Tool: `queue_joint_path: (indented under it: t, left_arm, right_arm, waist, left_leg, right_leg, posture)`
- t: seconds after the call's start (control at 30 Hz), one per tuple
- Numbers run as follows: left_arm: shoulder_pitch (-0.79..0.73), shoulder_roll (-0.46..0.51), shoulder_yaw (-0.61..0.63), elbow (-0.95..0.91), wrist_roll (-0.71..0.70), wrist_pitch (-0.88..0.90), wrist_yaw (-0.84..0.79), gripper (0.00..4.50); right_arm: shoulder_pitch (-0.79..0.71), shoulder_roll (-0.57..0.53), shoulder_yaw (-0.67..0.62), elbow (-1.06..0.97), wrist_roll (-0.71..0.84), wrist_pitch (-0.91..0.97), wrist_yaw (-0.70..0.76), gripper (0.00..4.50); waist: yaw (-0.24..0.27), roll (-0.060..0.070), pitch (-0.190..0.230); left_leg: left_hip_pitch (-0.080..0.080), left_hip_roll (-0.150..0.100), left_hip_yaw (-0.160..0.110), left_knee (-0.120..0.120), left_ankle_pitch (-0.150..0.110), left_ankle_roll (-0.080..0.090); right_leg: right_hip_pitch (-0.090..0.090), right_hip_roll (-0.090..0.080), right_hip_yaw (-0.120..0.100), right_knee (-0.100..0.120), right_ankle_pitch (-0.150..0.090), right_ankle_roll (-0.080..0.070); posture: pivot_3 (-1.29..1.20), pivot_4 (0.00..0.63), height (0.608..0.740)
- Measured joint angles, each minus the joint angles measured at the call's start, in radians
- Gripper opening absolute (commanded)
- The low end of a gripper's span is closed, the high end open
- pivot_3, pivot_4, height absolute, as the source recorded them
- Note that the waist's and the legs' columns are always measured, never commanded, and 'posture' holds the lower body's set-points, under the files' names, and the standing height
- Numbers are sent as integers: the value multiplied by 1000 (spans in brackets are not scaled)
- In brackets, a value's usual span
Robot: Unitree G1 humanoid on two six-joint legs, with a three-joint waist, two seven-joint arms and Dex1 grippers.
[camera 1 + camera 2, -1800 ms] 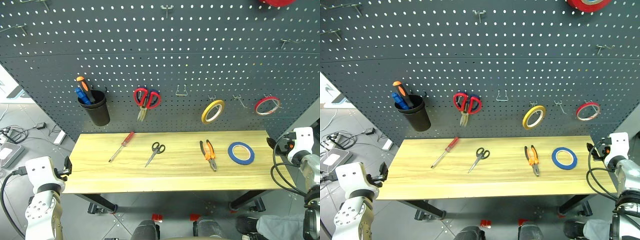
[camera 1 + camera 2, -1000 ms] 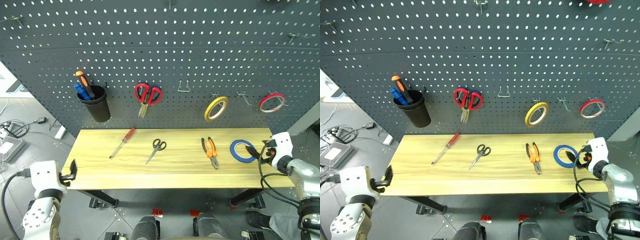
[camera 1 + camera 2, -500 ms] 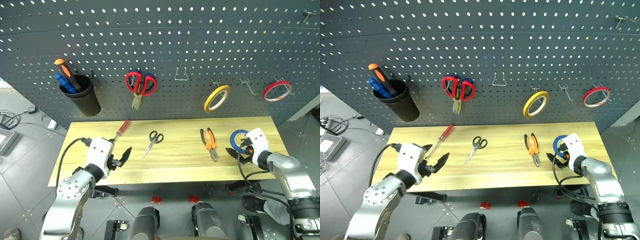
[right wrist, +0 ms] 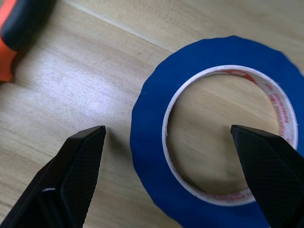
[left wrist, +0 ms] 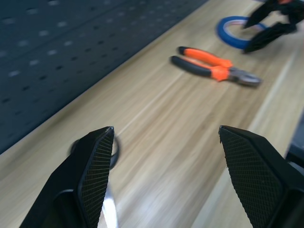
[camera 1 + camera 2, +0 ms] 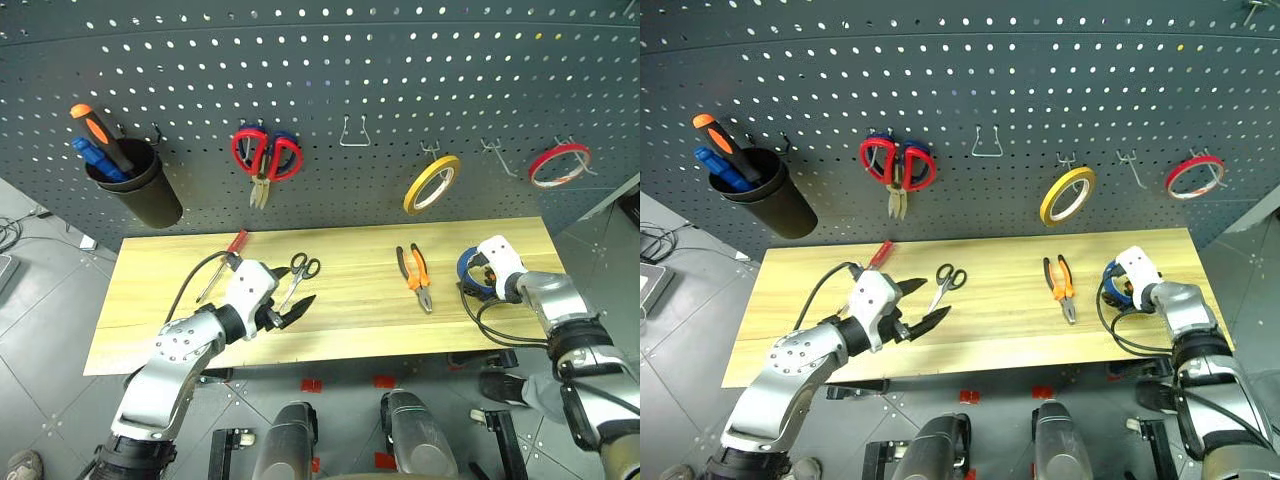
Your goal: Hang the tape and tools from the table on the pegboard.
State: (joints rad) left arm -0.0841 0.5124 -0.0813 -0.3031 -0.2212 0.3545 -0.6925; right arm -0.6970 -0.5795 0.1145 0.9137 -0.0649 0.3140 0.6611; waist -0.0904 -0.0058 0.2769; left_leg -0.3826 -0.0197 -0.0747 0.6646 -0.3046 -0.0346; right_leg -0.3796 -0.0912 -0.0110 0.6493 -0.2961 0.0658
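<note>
So the blue tape point(image 4: 204, 137) is lying flat on the table point(image 6: 350, 320) at its right end, and the right pincer point(image 4: 171, 180) is right over it with its 2 fingers spread wide: in the right wrist view 1 finger sits outside the roll's edge and the other is over the hole in the middle. Can't tell if either finger actually touches the roll. That close-up also shows the pale inner core with some red print on it, which you can't make out from the head camera.

The left pincer point(image 6: 920, 318) is also spread apart, holding nothing, hovering just beside the small black scissors point(image 6: 945, 281). The red screwdriver point(image 6: 224, 259) lies just behind that arm, partly hidden by it. The left wrist view looks down the table instead and catches the orange pliers point(image 5: 216, 68) mid-table, with the tape and the other pincer beyond them.

From the head views you get the pegboard point(image 6: 400, 80) behind the table, with red scissors point(image 6: 262, 157), a yellow roll point(image 6: 431, 184), a red roll point(image 6: 558, 164) and a black cup point(image 6: 140, 190) of screwdrivers hanging on it.
</note>
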Motion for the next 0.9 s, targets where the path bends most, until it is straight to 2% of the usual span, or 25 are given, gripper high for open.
queue_joint_path:
  t: [0.27, 0.33, 0.4, 0.57, 0.67, 0.8, 0.9]
  left_arm:
    - [-48, -40, -62, 35, -32, -13, -76, 3753]
    - [-65, -49, -62, 48, -38, -16, -83, 3753]
    - [-80, -55, -62, 66, -40, -22, -84, 3753]
    - [-85, -69, -70, 86, -39, -36, -85, 3753]
    - [-89, -77, -71, 95, -41, -38, -86, 3753]
    - [-106, -95, -76, 110, -48, -50, -105, 3753]
    - [-126, -110, -81, 121, -48, -72, -111, 3753]
  right_arm:
    - [-41, 6, 34, 75, -43, -40, 54, 1176]
    - [-35, 7, 35, 69, -45, -46, 48, 692]
    - [-11, 6, 29, 33, -43, -43, 36, 687]
    - [149, -26, -27, -210, -30, 11, -20, 687]
    - [418, -16, -136, -701, -34, 127, -141, 687]
    - [666, 126, -156, -1199, -118, 152, -331, 687]
    - [722, 165, -119, -1360, -205, 49, -434, 687]
  waist:
    - [0, 0, 0]
    - [0, 0, 0]
    - [0, 0, 0]
    - [1, 0, 0]
    - [3, 1, -1]
    - [-9, 2, -1]
    - [-19, 2, -1]
  left_leg:
    - [0, 0, 0, 3, 0, 0]
    - [0, 1, 0, 4, 0, 0]
    - [0, 0, 0, 6, 0, 0]
    - [-4, 0, 0, 11, 0, 0]
    - [-13, 0, -2, 14, 1, -1]
    - [-11, 0, -2, 14, 1, -2]
    - [-9, -2, -1, 14, 2, -2]
  right_leg:
    - [0, 0, 0, 2, 1, 1]
    - [0, 0, 0, 4, 1, 1]
    - [0, 0, 0, 6, 1, 1]
    - [-3, 0, 1, 10, 1, 2]
    - [-11, 0, 0, 14, 1, 2]
    - [-12, 1, 1, 18, 1, 3]
    - [-11, 1, 4, 18, 4, 8]
  posture:
    - [-189, 291, 740]
    - [-200, 282, 740]
    - [-202, 278, 740]
    - [-212, 260, 740]
    - [-238, 255, 740]
    - [-260, 250, 740]
    - [-274, 246, 740]
